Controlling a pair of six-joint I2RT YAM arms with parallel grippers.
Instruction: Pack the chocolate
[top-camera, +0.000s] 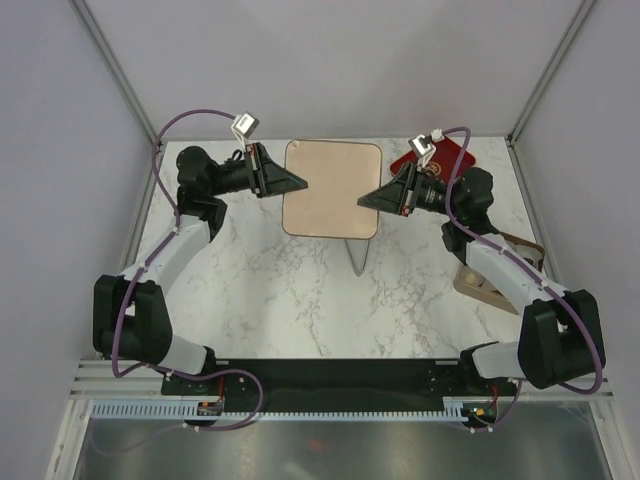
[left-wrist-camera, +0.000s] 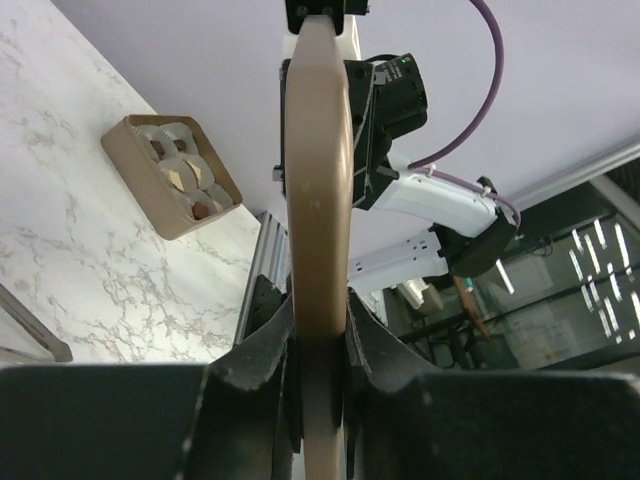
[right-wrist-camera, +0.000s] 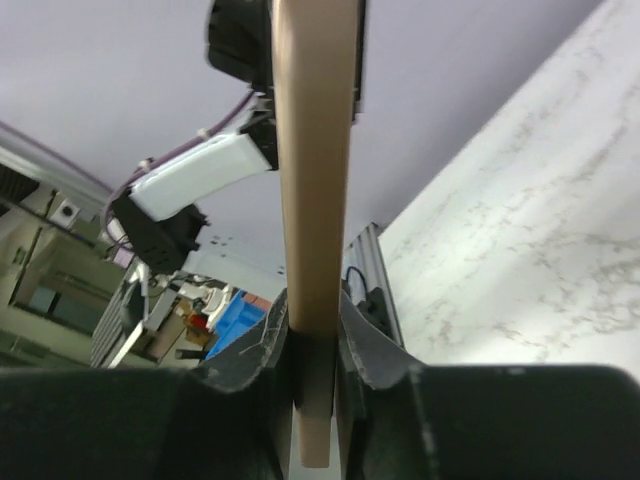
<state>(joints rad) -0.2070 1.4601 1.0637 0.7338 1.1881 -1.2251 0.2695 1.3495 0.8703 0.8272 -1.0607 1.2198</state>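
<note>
**Tan lid held between both tools, chocolate in the open box at 4 o'clock**

Tan and flat, the lid faces my overhead camera square-on, sitting toward 12 o'clock above the marble counter. The left tool has it by the 9 o'clock edge and the right tool by the 3 o'clock edge, the two arms pointing at each other across it.

On the left wrist feed I see the lid edge-on. It runs straight up the middle of the picture, and both dark fingers are pressed narrow against its faces. The right wrist feed shows the same thing. There the fingers are pinched onto the thin edge with no gap that I can make out.

The chocolate is not in either tool. It sits in an open tan box on the counter at about 4 o'clock, partly under the right forearm from above. From the left wrist I make out several cream-white pieces and one brown piece in its compartments. I cannot count them exactly.

A red tray lies at 1 o'clock, mostly hidden behind the right wrist.
</note>
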